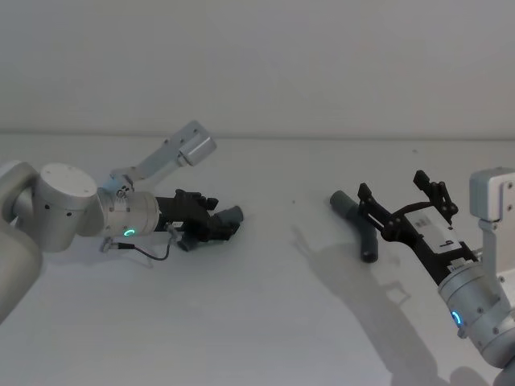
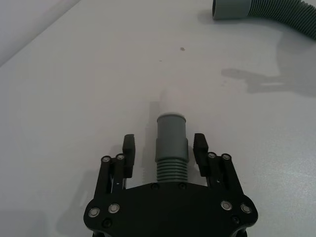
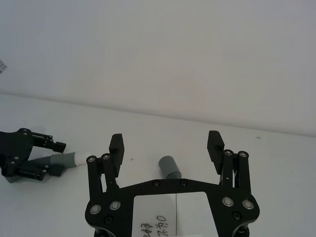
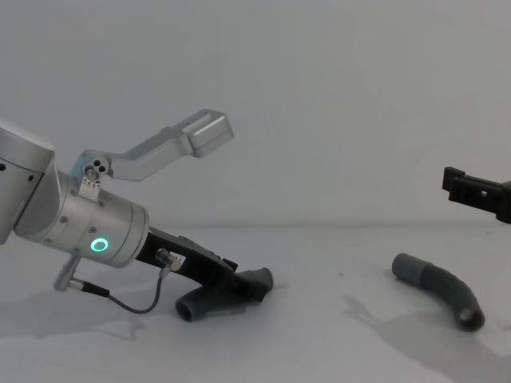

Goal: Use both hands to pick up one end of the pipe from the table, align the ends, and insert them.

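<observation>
Pipe cuff point(image 2: 171, 136) lies untouched between open jaws of the left gripper point(image 2: 164, 143); those of the right gripper point(image 3: 166, 139) gape wide.

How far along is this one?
Nothing joined yet: the left hose piece and right hose piece lie apart on the table. The left claw straddles the left piece's cuff, open; the right claw hangs open above the other. Grasping, lifting, aligning, inserting remain.

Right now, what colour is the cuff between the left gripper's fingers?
The cuff is plain grey; the left wrist view shows it best.
</observation>
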Controlling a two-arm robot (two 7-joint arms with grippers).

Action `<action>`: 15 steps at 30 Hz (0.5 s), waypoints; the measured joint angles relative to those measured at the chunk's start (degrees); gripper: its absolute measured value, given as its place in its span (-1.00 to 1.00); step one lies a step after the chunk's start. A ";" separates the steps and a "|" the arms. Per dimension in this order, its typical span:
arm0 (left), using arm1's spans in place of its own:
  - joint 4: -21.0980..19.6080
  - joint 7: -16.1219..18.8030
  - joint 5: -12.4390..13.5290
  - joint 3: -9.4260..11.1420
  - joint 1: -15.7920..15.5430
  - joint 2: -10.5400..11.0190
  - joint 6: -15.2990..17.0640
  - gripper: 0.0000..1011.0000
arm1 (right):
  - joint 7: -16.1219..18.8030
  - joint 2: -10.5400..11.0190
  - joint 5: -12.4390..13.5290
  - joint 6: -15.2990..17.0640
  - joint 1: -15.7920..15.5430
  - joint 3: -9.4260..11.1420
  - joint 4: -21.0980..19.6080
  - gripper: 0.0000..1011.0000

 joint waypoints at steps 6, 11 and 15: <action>-0.03 0.03 -0.03 0.03 0.02 0.01 0.07 0.14 | 0.00 0.00 0.00 0.00 0.00 0.00 0.00 0.98; -0.05 0.04 -0.05 0.04 0.02 0.01 0.12 -0.22 | 0.00 0.00 0.00 0.00 0.00 0.00 0.00 0.98; -0.08 0.04 -0.06 0.04 0.02 0.01 0.14 -0.30 | 0.00 0.00 0.00 0.00 0.00 0.00 0.00 0.98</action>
